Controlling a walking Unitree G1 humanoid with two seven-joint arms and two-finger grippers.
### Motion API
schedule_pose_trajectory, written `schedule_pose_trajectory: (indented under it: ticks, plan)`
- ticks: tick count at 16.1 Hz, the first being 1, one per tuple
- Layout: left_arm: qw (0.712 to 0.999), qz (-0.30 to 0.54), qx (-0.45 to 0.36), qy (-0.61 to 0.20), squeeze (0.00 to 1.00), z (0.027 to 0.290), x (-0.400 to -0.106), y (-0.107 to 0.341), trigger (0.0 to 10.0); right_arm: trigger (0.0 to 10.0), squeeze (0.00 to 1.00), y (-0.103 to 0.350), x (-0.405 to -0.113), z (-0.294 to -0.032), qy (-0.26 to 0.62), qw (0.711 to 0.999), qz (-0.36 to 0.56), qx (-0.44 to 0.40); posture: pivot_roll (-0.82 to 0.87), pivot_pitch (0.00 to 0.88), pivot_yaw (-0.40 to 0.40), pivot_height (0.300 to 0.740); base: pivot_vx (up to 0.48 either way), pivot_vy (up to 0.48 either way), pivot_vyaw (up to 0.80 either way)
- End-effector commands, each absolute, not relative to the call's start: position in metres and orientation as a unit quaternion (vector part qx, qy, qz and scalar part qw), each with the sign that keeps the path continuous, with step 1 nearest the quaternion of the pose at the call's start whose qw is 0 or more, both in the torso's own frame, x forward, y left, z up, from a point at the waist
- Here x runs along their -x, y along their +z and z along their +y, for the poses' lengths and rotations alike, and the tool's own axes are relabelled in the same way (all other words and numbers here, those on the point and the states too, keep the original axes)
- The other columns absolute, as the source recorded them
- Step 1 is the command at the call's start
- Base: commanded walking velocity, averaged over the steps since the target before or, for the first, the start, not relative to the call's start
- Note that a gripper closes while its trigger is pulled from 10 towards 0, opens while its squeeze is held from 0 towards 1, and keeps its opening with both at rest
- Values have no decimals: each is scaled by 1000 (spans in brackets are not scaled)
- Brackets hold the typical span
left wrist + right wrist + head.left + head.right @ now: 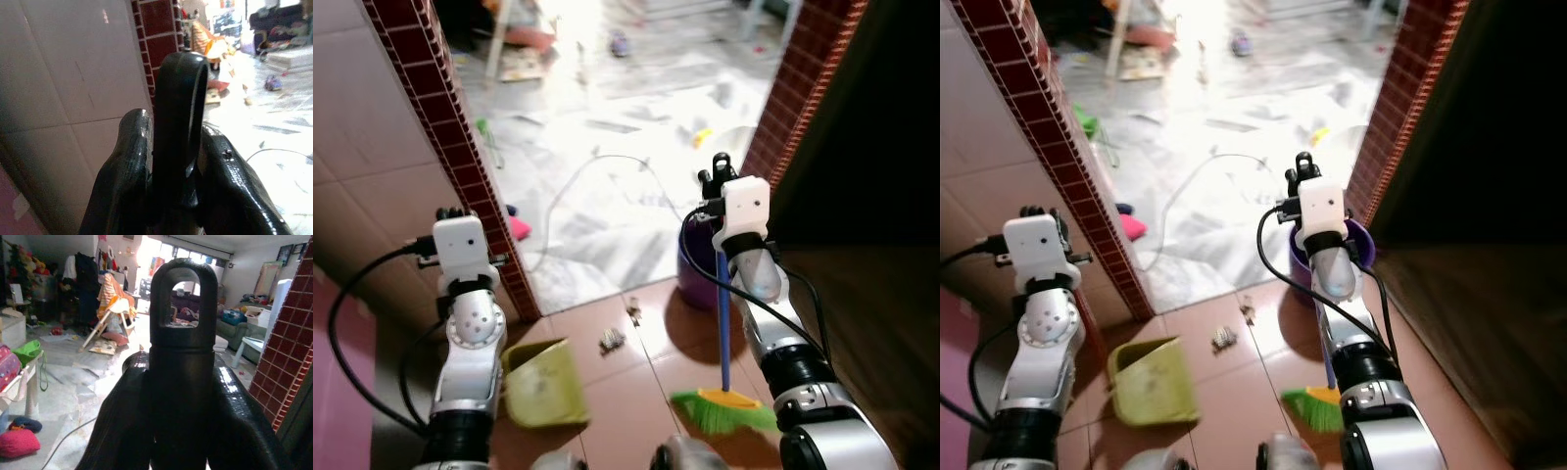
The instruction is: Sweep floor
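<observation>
Harsh daylight from the room beyond, washing the marble floor (607,127) to white glare. Dim near the red tiles (636,392); black at the doorway's right. Soft focus throughout, close handles blurred in wrist views.

Your dustpan (546,384) lies on the floor to the left, your broom (722,397) to the right, with debris (612,340) between and just ahead of them. A bucket (695,274) stands beyond the broom, beside the right pillar (798,88). A cable (597,186) runs across the floor further ahead, through the doorway.
</observation>
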State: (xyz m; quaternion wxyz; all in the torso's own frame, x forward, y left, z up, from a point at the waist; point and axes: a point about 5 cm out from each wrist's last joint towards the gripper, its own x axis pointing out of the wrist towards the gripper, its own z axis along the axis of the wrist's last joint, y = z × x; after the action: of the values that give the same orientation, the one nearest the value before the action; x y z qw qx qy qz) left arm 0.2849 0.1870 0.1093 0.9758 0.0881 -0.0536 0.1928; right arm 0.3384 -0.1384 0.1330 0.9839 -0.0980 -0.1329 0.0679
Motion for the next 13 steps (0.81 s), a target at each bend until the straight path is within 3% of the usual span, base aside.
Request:
schedule_pose_trajectory:
  ticks: [1, 13]
  plan:
    - [974, -80, -92, 191, 0, 184, -288, 120, 10000, 10000, 0, 139, -340, -143, 60, 983, -145, 93, -60, 0, 29, 740, 322, 0, 0]
    - [970, -79, -104, 204, 0, 185, -288, 119, 10000, 10000, 0, 143, -342, -138, 64, 980, -154, 107, -51, 0, 23, 740, 320, 0, 0]
